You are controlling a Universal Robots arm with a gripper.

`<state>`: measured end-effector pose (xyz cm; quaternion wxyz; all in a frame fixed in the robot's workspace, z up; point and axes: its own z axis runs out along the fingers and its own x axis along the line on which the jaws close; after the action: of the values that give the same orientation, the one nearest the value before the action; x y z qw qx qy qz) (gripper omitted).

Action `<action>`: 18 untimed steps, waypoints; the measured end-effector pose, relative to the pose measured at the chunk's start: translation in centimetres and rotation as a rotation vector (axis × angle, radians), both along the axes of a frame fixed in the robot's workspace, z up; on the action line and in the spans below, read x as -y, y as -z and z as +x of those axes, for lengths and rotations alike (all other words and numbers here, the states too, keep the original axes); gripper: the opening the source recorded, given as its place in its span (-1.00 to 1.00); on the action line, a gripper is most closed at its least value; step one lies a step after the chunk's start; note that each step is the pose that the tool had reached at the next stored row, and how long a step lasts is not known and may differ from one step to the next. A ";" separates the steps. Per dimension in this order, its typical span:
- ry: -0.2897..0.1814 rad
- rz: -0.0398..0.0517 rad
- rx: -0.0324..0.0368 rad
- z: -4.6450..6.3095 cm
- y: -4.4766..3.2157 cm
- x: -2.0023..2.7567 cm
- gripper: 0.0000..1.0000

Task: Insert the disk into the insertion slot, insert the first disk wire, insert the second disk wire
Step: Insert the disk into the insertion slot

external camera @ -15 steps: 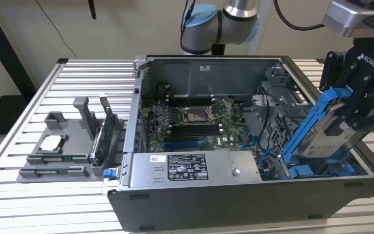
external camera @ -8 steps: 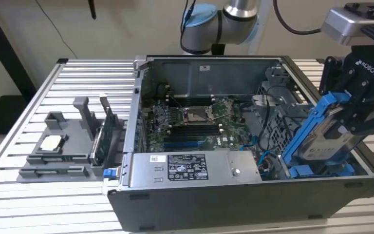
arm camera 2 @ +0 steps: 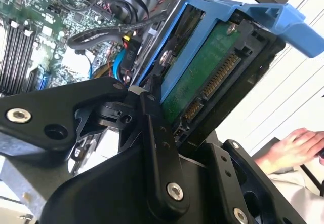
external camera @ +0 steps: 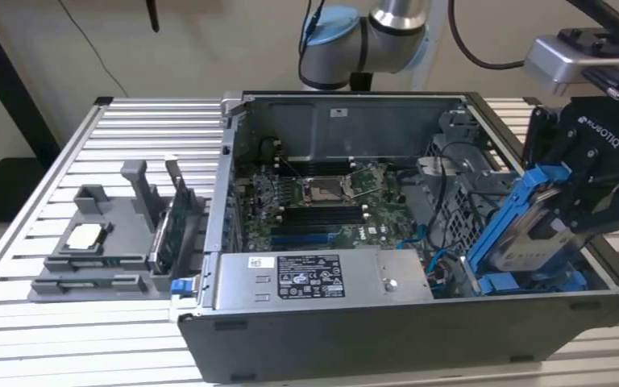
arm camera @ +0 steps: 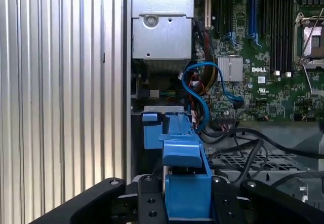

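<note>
The first step is in hand: the end effector (external camera: 574,211) is clenched on the disk (external camera: 527,242), its fingers (arm camera: 148,203) pressing either side of the blue carrier in the first wrist view. The disk is not yet seated. It hangs steeply tilted over the open case (external camera: 396,339), at the exterior view's right, with its lower end pointing down towards the slot (external camera: 516,284), whose blue rails lie just below it. Whether that lower edge already touches the rails is hard to tell, since the carrier and rails run together in colour there. In the second wrist view the disk's green board and its connector row (arm camera 2: 215,77) face outward, bare, so neither wire is plugged in. A blue cable (arm camera: 202,82) loops loose beside the motherboard (arm camera: 263,72), near the slot; it may be one of the disk wires, though that is a guess. To seat the disk, I judge, the carrier must be brought from its tilt to the line of the rails and kept square between them, with the loose cables held clear of its path. The case stands on a ribbed metal table (external camera: 138,129), and a person's hand (arm camera 2: 298,148) rests well off to one side.
</note>
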<state>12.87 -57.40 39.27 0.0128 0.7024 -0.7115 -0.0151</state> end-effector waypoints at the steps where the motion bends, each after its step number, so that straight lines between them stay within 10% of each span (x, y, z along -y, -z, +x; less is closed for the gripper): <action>1: 0.000 0.0009 0.0000 0.0 0.16 -0.01 -0.35; 18: 0.000 0.0171 0.0000 0.0 1.33 -0.15 -0.35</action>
<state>12.87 -57.25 37.94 0.0068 0.7025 -0.7114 -0.0212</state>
